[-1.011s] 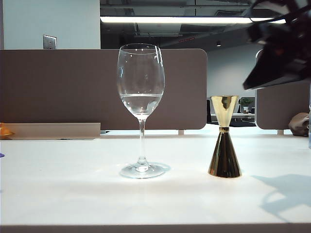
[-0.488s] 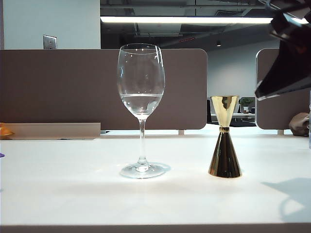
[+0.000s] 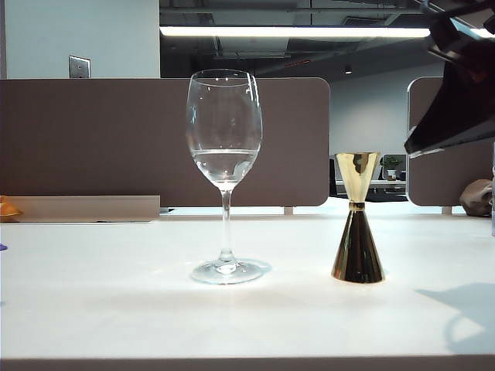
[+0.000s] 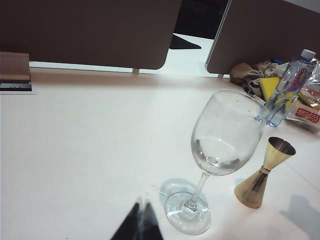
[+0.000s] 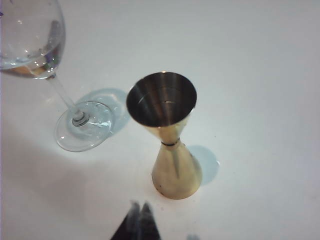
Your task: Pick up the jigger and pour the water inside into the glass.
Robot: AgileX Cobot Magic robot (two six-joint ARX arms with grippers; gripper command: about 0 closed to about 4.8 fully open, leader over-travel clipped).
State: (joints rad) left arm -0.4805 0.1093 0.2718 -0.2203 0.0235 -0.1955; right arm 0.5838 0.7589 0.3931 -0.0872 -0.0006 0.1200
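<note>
Jigger [image 5: 167,135] stands upright on the tabletop [image 3: 108,309] beside the glass [image 3: 224,170], to the left of the closed, empty right pincer [image 5: 141,220]. Left pincer [image 4: 140,225], closed too, hovers well above the table.

A plain white table [image 3: 100,309] carries everything. The glass [image 3: 224,170] stands upright on its round foot near the middle, and the gold jigger [image 3: 358,220] stands upright just beside it — apart, not touching. Toward the far right edge, by the partition, lie a plastic water bottle [image 4: 290,85] and a heap of packets [image 4: 307,107] — contents unclear.
</note>
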